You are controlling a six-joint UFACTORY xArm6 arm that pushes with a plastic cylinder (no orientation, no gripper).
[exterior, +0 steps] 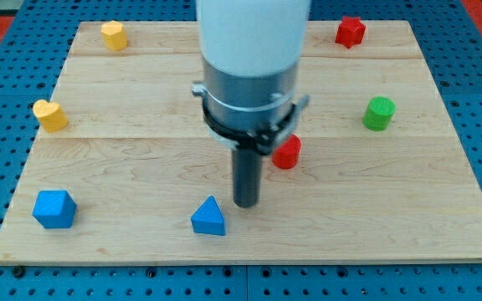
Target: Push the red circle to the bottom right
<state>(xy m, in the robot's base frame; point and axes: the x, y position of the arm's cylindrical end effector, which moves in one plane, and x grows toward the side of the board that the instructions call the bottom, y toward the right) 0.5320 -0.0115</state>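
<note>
My tip down on wooden surface, near centre. No hand fitted, so no open or closed state. Red circle just right and farther, partly behind rod collar. Blue triangle just left of tip

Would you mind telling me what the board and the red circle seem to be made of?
The board looks like pale wood with a matte finish: grain lines and plank seams show. The red circle, beside my tip, seems painted wood or plastic; its even, faintly glossy colour leaves that open.

My arm's housing runs off the view's top and hides the left part of the red circle.
</note>
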